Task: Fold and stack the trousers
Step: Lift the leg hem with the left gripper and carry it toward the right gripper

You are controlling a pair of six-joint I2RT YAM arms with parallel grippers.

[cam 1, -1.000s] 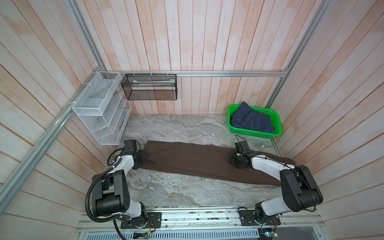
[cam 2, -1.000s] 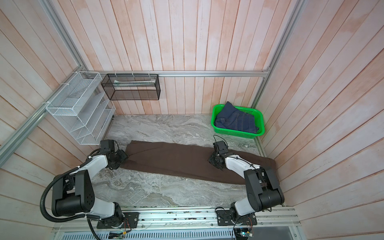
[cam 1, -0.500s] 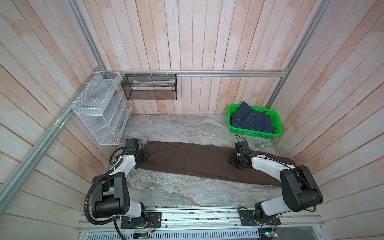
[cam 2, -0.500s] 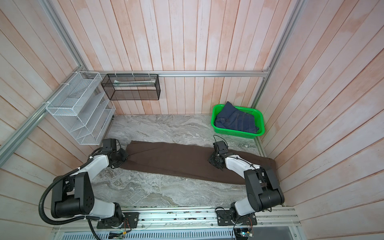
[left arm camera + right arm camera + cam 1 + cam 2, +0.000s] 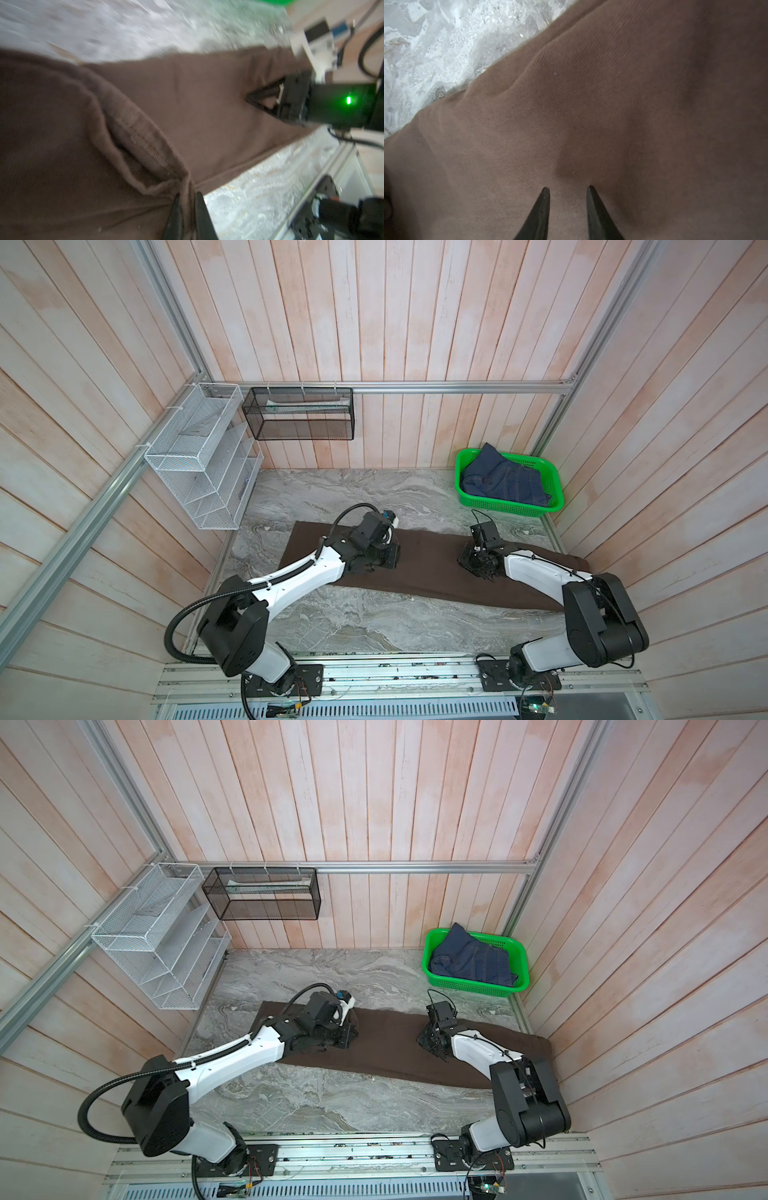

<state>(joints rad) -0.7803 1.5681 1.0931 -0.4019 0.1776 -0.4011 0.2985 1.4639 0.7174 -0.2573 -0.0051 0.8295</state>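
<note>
trousers (image 5: 432, 572), dark brown and matte, lie stretched lengthwise across the marble table (image 5: 353, 626). they run from the left side almost to the right wall, and the right end sits a little nearer than the left. a green basket (image 5: 465, 460) with folded blue jeans (image 5: 503, 481) stands apart at the far right corner.

the cloth looks soft and limp, with a fine twill weave. i judge it will sag and drape from any one pinch, drag along the table instead of sliding freely, and bunch where it is pushed. it is not fragile. the best hold should be a stitched edge, where the layers are thick and less likely to slip out.

my left claw (image 5: 188, 195) is closed tight on such an edge: a ridge of stitched brown fabric is gathered between its two fingers. in both top views it sits over the left-middle stretch of the garment. i cannot tell which hem or seam this is.

my right claw (image 5: 568, 187) is at the right-middle stretch, pointing down at the cloth, its fingers a narrow gap apart. the tips are at the fabric's surface and seem to rest on it. i see no fold caught between them, so i judge it is pinning the cloth, not gripping it.
</note>
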